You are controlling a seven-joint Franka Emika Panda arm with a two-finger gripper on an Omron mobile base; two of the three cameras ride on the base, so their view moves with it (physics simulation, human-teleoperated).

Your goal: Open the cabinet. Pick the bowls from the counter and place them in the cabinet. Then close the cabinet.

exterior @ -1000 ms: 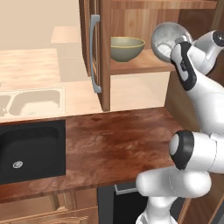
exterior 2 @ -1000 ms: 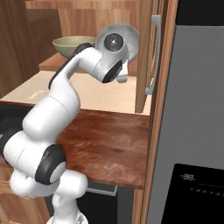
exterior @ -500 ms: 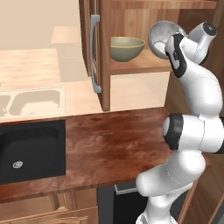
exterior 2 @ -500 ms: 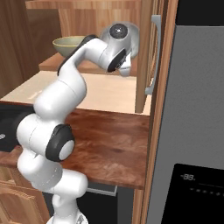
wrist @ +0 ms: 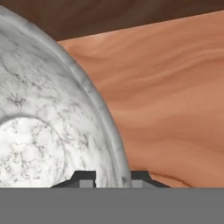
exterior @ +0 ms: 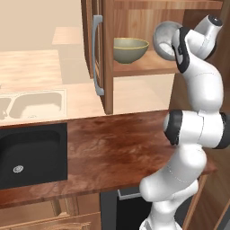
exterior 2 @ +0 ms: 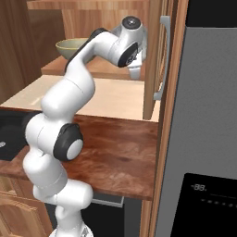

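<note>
Wall-mounted, the cabinet point(exterior: 108, 54) of medium-brown wood stands with its doors open above the counter point(exterior: 117, 148), a dark reddish mottled top with a black sink point(exterior: 27, 155) set in at my left. On the cabinet's wooden shelf point(wrist: 175, 109) I see the olive-yellow bowl point(exterior: 129, 48) sitting upright. Beside it, toward the right, the white-grey bowl point(exterior: 164, 38) is tipped on edge at my gripper point(wrist: 113, 179). From the hand camera, the two fingertips point(wrist: 85, 178) sit close on either side of that marbled bowl's rim, a narrow gap with the rim between them; I cannot tell whether they clamp it or merely flank it. Nearby, the grey bar handle point(exterior: 97, 54) hangs on the open left door.
</note>
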